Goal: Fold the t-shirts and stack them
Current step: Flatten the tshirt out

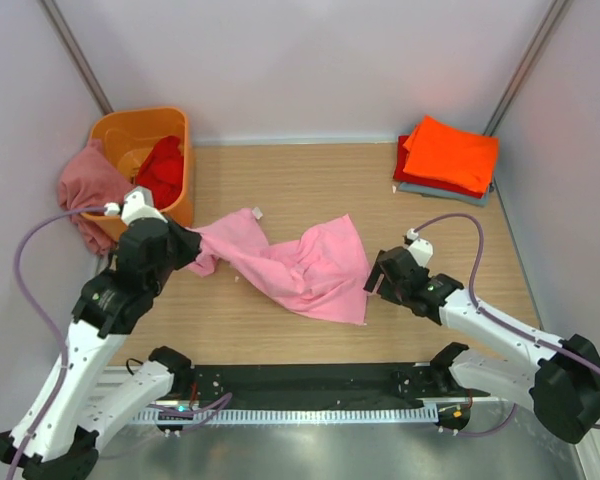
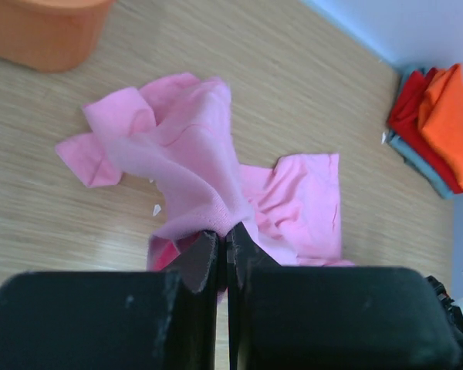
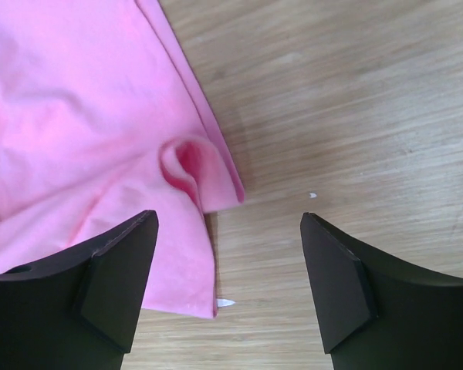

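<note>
A light pink t-shirt (image 1: 300,265) lies crumpled across the middle of the table. My left gripper (image 1: 195,250) is shut on its left end and holds that end lifted; the cloth drapes away from the closed jaws in the left wrist view (image 2: 193,166). My right gripper (image 1: 376,284) is open and empty, low over the table at the shirt's right edge (image 3: 100,154), with its left finger (image 3: 116,281) over the cloth. A folded stack sits at the back right: orange shirt (image 1: 450,152) on top, red (image 1: 405,165) and grey-blue (image 1: 445,195) under it.
An orange plastic tub (image 1: 140,150) stands at the back left with a red shirt (image 1: 163,168) in it and a dusty rose shirt (image 1: 85,190) draped over its left side. White walls close in on three sides.
</note>
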Controlling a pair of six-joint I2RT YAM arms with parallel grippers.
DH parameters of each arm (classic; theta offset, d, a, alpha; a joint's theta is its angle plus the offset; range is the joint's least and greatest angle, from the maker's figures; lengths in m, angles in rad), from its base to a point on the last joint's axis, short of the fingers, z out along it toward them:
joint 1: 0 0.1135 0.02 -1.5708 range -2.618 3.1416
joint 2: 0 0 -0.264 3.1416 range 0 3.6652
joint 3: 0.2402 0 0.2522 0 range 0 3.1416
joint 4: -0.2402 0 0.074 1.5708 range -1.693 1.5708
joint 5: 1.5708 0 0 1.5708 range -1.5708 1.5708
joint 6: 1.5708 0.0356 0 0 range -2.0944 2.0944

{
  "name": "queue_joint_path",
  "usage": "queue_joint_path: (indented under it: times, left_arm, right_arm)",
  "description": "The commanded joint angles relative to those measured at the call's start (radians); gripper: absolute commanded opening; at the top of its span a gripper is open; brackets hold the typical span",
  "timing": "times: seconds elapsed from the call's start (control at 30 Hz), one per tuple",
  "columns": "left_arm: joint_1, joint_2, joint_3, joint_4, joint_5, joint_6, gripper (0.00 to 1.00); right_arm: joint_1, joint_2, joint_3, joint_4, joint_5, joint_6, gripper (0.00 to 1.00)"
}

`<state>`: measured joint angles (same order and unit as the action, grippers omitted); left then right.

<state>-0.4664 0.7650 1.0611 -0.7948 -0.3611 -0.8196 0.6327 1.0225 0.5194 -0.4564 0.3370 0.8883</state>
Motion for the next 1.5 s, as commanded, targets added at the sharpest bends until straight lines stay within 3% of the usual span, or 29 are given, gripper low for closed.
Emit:
queue_joint_path:
  times: [0.0,0.27,0.5,0.77,0.97,1.03,1.07,1.17,1.27,1.47]
  left_arm:
    - [-0.003,-0.035,0.056,-0.127,-0.082,0.023,0.02]
    - [-0.003,-0.082,-0.087,-0.129,-0.045,-0.009,0.03]
    - [-0.003,-0.078,-0.121,-0.123,-0.044,-0.004,0.03]
    - [-0.003,-0.081,-0.133,-0.118,-0.053,0.003,0.03]
    - [-0.003,-0.093,-0.139,-0.124,-0.064,0.005,0.03]
    - [-0.003,-0.092,-0.138,-0.127,-0.064,0.01,0.03]
    - [-0.003,-0.09,-0.135,-0.129,-0.065,0.011,0.03]
    - [-0.003,-0.087,-0.125,-0.133,-0.072,0.025,0.03]
    - [-0.003,-0.081,-0.089,-0.136,-0.076,0.054,0.02]
    - [-0.003,-0.063,0.1,-0.159,-0.111,0.189,0.0]
  right_arm:
    - [-0.002,-0.006,0.073,-0.01,0.022,-0.023,0.81]
    - [0.041,0.011,-0.057,0.122,-0.19,0.107,0.8]
    - [0.16,-0.052,-0.146,0.146,-0.199,0.224,0.75]
    - [0.306,0.028,-0.153,0.199,-0.164,0.328,0.7]
    - [0.328,0.028,-0.182,0.205,-0.122,0.354,0.52]
    - [0.328,0.028,-0.188,0.209,-0.102,0.357,0.37]
    - [0.328,0.028,-0.194,0.219,-0.101,0.356,0.24]
    - [0.328,0.027,-0.19,0.225,-0.082,0.336,0.04]
    - [0.328,-0.007,-0.119,0.159,-0.009,0.288,0.01]
    - [0.326,-0.168,0.338,-0.225,0.302,0.135,0.01]
